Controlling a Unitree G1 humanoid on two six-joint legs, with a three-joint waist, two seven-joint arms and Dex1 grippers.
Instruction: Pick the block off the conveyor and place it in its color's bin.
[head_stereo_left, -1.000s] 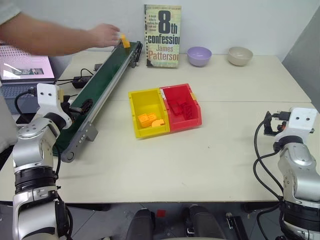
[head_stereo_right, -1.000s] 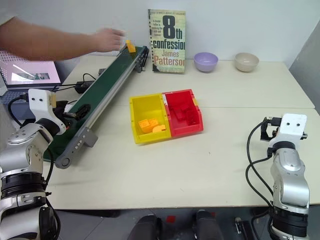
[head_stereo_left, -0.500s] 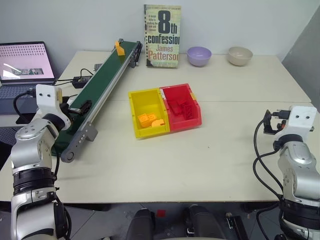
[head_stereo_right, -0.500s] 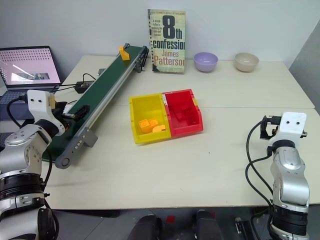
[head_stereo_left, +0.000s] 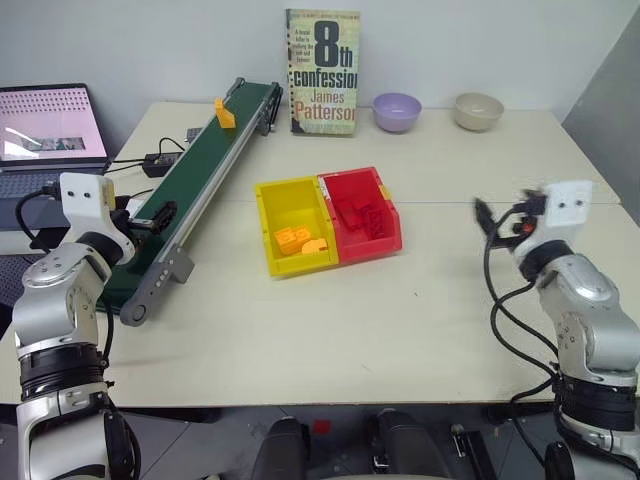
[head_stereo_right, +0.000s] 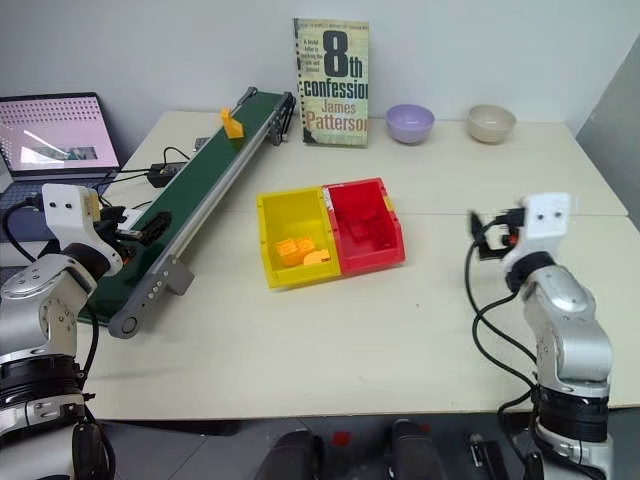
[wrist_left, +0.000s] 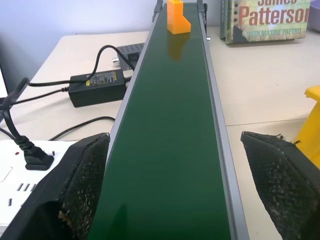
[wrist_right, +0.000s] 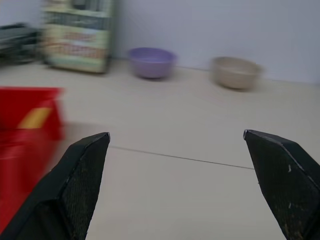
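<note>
Left eye view: block (head_stereo_left: 224, 112) sits upright on the conveyor (head_stereo_left: 195, 185), near the belt's far end, close to the counter's (head_stereo_left: 420, 300) back edge. Nothing is touching it. Conveyor runs diagonally from the back edge down toward the counter's left front.

Left gripper (wrist_left: 175, 185) is level at the belt's near end, jaws wide apart, one finger on each side of the belt, holding nothing. Left wrist view has the block far up the belt, well apart from the fingers (wrist_left: 80, 180).

Right gripper (wrist_right: 180, 185) is over the counter's right side, pointing toward the bins and the back edge, jaws wide apart, holding nothing. Right wrist view is blurred; it catches the red bin's (wrist_right: 25, 130) edge, plus the purple bowl (wrist_right: 151, 62) and beige bowl (wrist_right: 235, 72).

Yellow bin (head_stereo_left: 292, 225) and red bin are joined side by side mid-counter, yellow on the conveyor side. Yellow bin holds a few orange bricks (head_stereo_left: 300, 240); red bin holds red bricks (head_stereo_left: 360, 213).

Book (head_stereo_left: 323, 72) stands at the back edge next to the conveyor's far end, bowls to its right. Laptop (head_stereo_left: 50, 125), power adapter (wrist_left: 97, 86) and power strip (wrist_left: 20, 172) are off the conveyor's left.
</note>
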